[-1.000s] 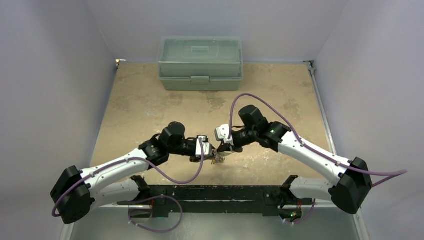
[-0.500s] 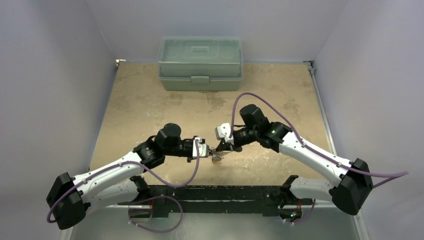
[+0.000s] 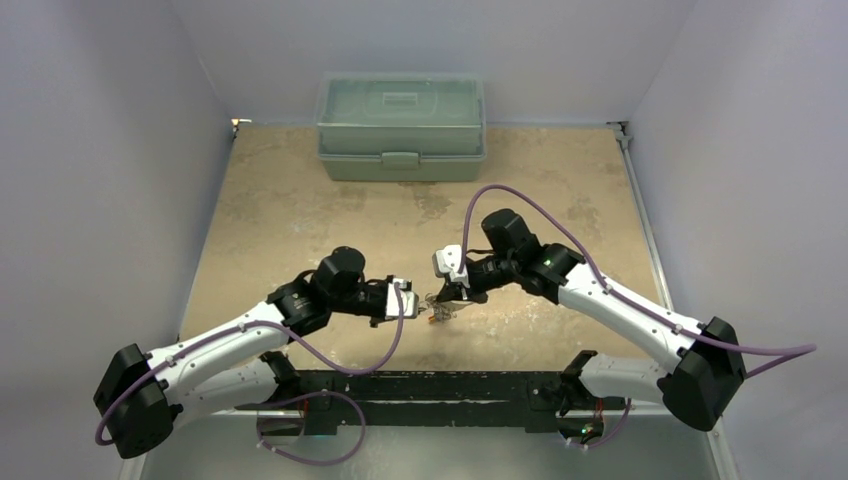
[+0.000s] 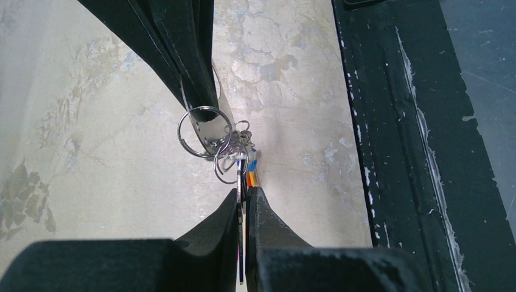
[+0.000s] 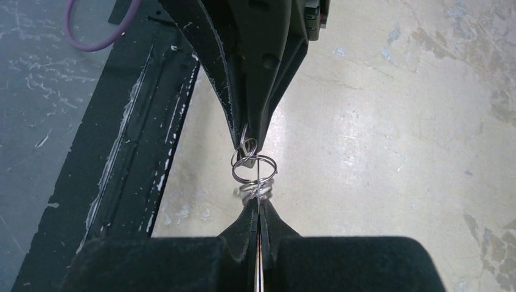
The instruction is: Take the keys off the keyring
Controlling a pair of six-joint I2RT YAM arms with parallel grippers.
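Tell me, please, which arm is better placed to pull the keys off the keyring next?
Probably the left. The left gripper is shut on a key, while the right gripper pinches the keyring, so the left can draw away while the right anchors.

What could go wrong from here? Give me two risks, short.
1. The left gripper pinches a key and the right gripper pinches the keyring only at the fingertips. A hard pull may slip one free and drop the bunch onto the table.
2. Several small rings look interlinked between them, so pulling straight apart may only tighten the tangle instead of threading a key off.
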